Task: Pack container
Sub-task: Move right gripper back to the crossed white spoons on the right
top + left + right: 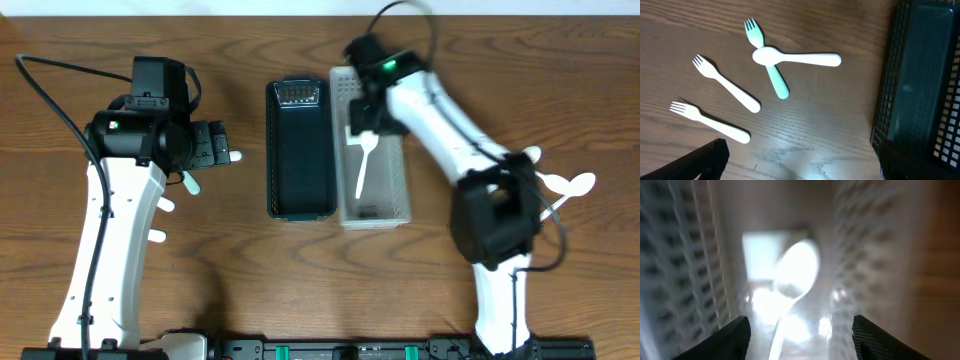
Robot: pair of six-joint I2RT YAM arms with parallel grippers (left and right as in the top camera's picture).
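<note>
A white mesh container [392, 190] lies beside a black mesh container [298, 150] at the table's middle. A white spoon [362, 165] lies inside the white one, and shows bowl-up in the right wrist view [796, 275]. My right gripper [364, 118] hovers over that container's far end, open and empty [800, 342]. My left gripper [218, 150] is open and empty [800, 170] above the table left of the black container [920, 85]. Below it lie a white spoon [800, 58] across a teal fork [767, 60] and two white forks [725, 82] [710, 122].
More white cutlery lies on the table at the far right, partly behind the right arm. Cutlery handles [160, 220] stick out beside the left arm. The black container is empty.
</note>
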